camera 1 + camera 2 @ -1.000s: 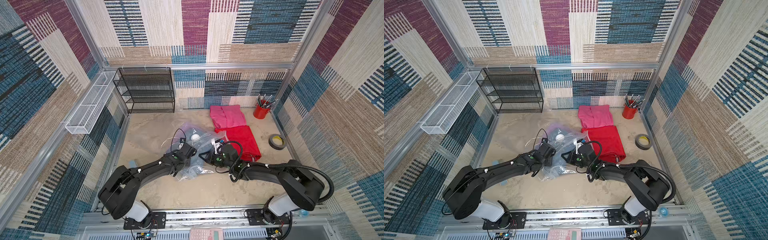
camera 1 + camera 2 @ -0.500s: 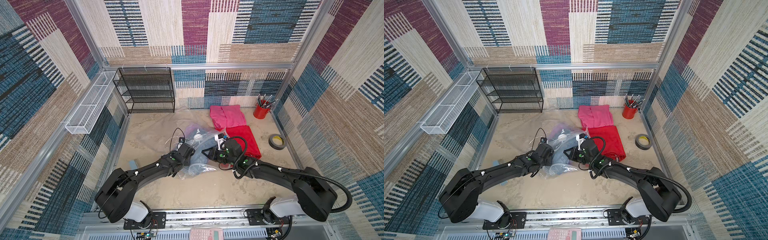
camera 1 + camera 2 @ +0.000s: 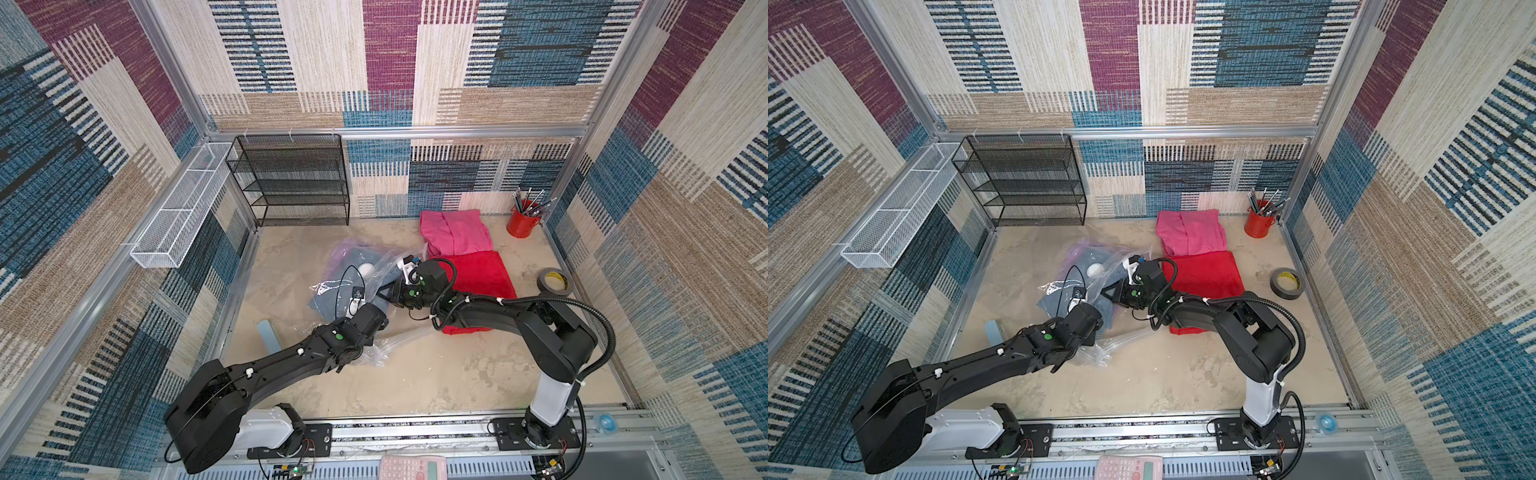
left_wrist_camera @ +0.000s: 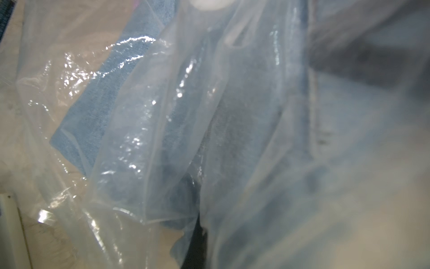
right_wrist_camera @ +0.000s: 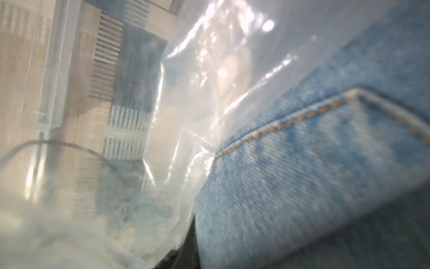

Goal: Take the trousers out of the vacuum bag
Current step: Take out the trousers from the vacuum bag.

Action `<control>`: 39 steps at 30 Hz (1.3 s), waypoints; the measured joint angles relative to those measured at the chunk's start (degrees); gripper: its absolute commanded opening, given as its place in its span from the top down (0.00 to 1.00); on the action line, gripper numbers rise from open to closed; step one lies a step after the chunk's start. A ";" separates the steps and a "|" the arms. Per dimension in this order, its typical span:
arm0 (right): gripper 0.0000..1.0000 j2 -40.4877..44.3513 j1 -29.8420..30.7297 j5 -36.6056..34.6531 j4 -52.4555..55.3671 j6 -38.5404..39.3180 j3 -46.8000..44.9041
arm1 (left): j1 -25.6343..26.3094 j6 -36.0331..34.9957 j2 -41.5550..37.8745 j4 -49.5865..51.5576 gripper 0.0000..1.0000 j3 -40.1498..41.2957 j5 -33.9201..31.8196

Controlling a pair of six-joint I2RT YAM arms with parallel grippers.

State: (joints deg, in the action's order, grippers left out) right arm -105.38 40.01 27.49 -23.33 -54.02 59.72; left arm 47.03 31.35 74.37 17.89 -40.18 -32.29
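In a top view the left gripper (image 3: 380, 313) is shut, pinching the vacuum bag (image 3: 332, 291). The right gripper (image 3: 380, 295) pokes inside it. In the left wrist view, plastic bunches up close to the hand. In the right wrist view, the denim trousers (image 5: 302, 174) press against the jaws and seem gripped. Pull slowly, away from the left gripper.
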 measured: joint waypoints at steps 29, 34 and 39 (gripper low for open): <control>1.00 20.50 -7.76 3.52 15.91 4.17 -10.80 | -4.15 6.51 16.70 -6.64 1.00 -6.40 -5.79; 1.00 19.10 -7.82 5.42 15.74 4.11 -8.96 | -4.31 6.03 13.55 -4.09 1.00 -6.75 -4.98; 1.00 15.06 -5.95 5.92 14.93 3.89 -4.44 | -3.32 5.68 9.25 -1.09 1.00 -6.91 -5.16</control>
State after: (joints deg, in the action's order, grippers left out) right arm -90.32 34.06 33.41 -8.40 -50.13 55.29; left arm 43.70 37.04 83.61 16.80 -47.09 -37.45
